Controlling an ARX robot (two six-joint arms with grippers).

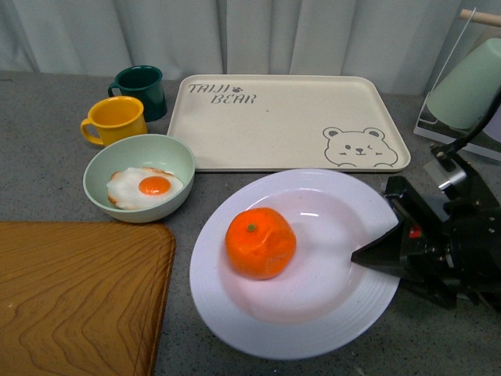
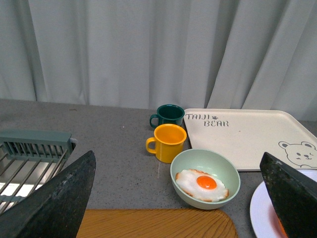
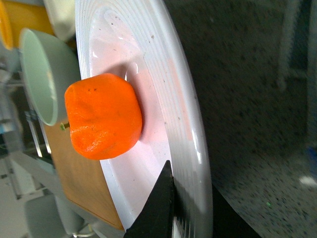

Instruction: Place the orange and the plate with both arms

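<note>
Front of bench (image 1: 47, 157), right of centre: the plate (image 1: 313, 333), white with a ridged rim, its far edge just beside the near edge of the cream bear tray (image 1: 290, 117). The orange (image 1: 261, 242) sits in the plate's well, a little left of its middle, stem dot facing up.

Right claw (image 1: 368, 257) comes in from the right. One black finger lies over the plate's right rim. The right wrist view seems to show the other finger under the rim, so the claw is clamped on the plate.

Left claw (image 2: 177, 154) shows only in its own wrist view: fingers spread wide, nothing between them, above the bench's left side.

Left of the plate is a pale green bowl (image 1: 139, 176) holding a fried egg. Beyond it stand a yellow mug (image 1: 115, 120) and a dark green mug (image 1: 141, 88). A wooden board (image 1: 78, 298) lies near left.
</note>
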